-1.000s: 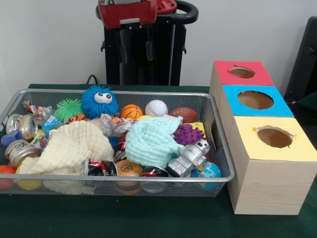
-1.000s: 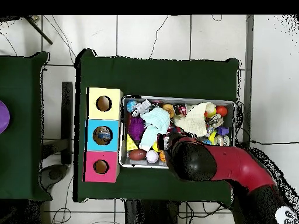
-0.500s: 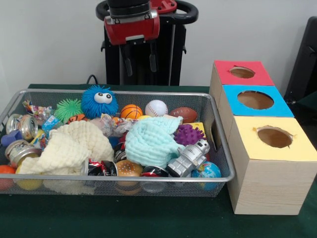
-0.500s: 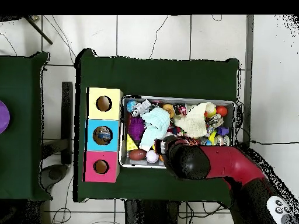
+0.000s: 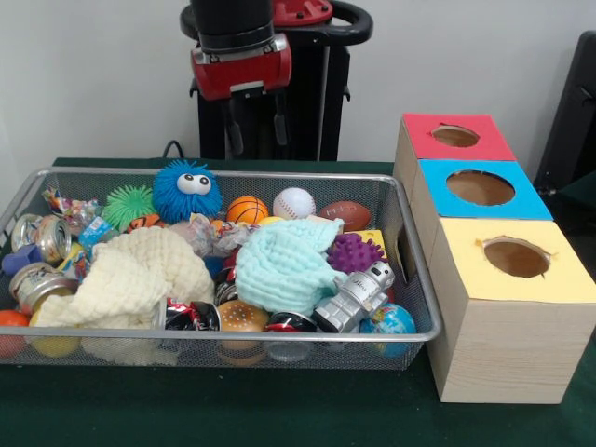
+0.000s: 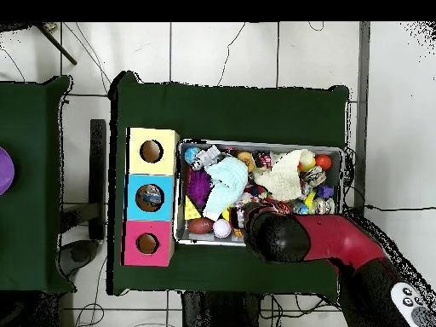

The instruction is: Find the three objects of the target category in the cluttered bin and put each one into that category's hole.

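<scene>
My gripper (image 5: 255, 130) hangs open and empty above the far rim of the wire bin (image 5: 223, 175), over the basketball, right of the blue fuzzy ball (image 5: 186, 189). Beside these lie a baseball (image 5: 294, 203), a football (image 5: 345, 215), a green spiky ball (image 5: 128, 203) and a purple spiky ball (image 5: 355, 251). A mint cloth (image 5: 284, 265) and a cream cloth (image 5: 130, 279) cover part of the pile. Three boxes stand to the right, with a red hole (image 5: 455, 136), a blue hole (image 5: 480, 187) and a yellow hole (image 5: 516, 257). In the overhead view the arm (image 6: 277, 237) hides the gripper.
A silver robot toy (image 5: 356, 296), a globe ball (image 5: 389, 321), a burger toy (image 5: 242, 317) and a soda can (image 5: 191, 315) sit along the bin's near side. Tin cans (image 5: 42, 237) crowd its left end. Overhead, the boxes (image 6: 150, 197) line the bin's left side.
The gripper has come down from the top edge into full view. Nothing in the bin has moved.
</scene>
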